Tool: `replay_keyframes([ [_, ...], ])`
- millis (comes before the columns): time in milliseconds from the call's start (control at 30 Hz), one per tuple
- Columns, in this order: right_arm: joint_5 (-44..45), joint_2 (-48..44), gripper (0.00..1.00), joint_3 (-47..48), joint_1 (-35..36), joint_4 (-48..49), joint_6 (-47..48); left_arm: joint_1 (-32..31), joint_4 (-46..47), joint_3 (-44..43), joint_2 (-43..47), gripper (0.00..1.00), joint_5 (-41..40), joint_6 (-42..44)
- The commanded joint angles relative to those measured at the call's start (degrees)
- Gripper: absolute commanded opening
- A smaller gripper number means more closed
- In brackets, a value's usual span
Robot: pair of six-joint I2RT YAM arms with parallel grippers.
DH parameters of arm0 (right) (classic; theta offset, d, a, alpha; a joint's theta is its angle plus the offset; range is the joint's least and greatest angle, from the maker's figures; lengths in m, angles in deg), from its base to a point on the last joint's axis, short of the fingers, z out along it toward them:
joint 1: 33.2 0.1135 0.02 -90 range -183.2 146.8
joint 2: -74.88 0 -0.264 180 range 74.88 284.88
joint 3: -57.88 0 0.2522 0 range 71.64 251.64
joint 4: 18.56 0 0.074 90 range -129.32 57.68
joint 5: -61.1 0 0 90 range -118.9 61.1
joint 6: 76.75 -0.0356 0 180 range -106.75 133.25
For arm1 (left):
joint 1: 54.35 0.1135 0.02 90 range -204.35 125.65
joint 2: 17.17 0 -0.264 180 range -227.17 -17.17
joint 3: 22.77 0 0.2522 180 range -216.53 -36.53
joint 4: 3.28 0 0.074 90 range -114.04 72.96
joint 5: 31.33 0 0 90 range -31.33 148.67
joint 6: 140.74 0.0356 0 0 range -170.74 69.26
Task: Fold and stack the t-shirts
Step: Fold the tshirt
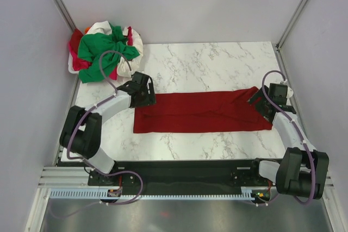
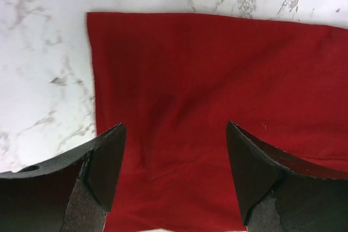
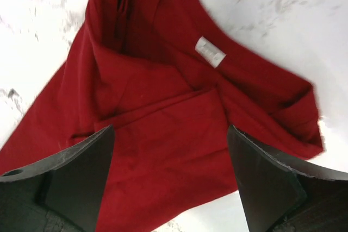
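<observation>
Across the middle of the marble surface [image 1: 206, 69], a dark red t-shirt [image 1: 202, 112] folded into a long band from 9 to 3 o'clock, white tag [image 3: 210, 52] near the 3 o'clock end. Over its 9 o'clock edge, the left tool [image 1: 145, 95], jaws wide, gripping nothing — at the 3 o'clock end, the right tool [image 1: 260, 101], equally wide. At 10 o'clock, a heap [image 1: 103, 50] of green, white and pinkish-red t-shirts.

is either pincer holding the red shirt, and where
Nothing is held. The left pincer and the right pincer both stand open over the dark red t-shirt, one at each end.
</observation>
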Motion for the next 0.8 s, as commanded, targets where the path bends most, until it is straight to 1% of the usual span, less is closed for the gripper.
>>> replay_keyframes([
  [0,-3.0,3.0,0.92,-0.2,2.7,5.0,-2.0,-0.8,4.4,-2.7,-5.2,0.80,2.3,-0.3],
  [100,-1.5,8.6,0.92,1.0,4.8,5.9,-2.4,-1.1,5.1,-1.9,-7.1,0.80,3.0,-0.6],
  [200,-0.8,16.1,0.92,2.5,5.9,7.8,-3.2,-1.7,5.9,0.1,-7.3,0.79,3.8,-0.8],
  [267,-0.6,19.1,0.93,3.7,7.0,9.3,-4.3,-2.2,6.4,2.1,-7.0,0.79,5.2,-0.8],
  [367,0.9,25.1,0.92,7.9,9.2,9.7,-4.9,-3.0,6.5,5.9,-5.2,0.79,6.4,-1.1],
  [467,1.9,31.2,0.92,14.1,10.2,9.4,-5.6,-4.6,7.1,9.8,-3.3,0.79,7.8,-2.6],
  [500,2.3,32.9,0.92,18.2,10.1,9.0,-5.6,-5.3,7.1,10.6,-2.8,0.79,8.1,-3.1],
  [567,3.0,38.7,0.92,23.5,12.1,7.8,-5.9,-7.2,7.2,11.8,-1.3,0.79,8.8,-3.7],
  [600,4.3,40.9,0.92,30.0,12.4,6.3,-5.8,-7.8,7.2,11.9,-0.8,0.79,9.4,-4.7],
  [667,6.3,48.9,0.94,38.1,14.7,2.7,-5.0,-9.9,7.2,12.3,-0.2,0.79,10.9,-6.9],
  [700,7.2,55.6,0.94,48.0,15.4,0.8,-4.4,-10.8,7.2,12.3,-0.2,0.79,11.0,-7.8],
  [733,6.8,59.3,0.94,53.7,17.1,-1.2,-3.9,-11.7,7.2,13.2,-0.2,0.79,13.7,-9.1],
  [767,6.0,63.2,0.94,65.9,17.9,-5.3,-3.5,-14.1,7.3,13.8,-0.2,0.78,14.6,-12.6],
])
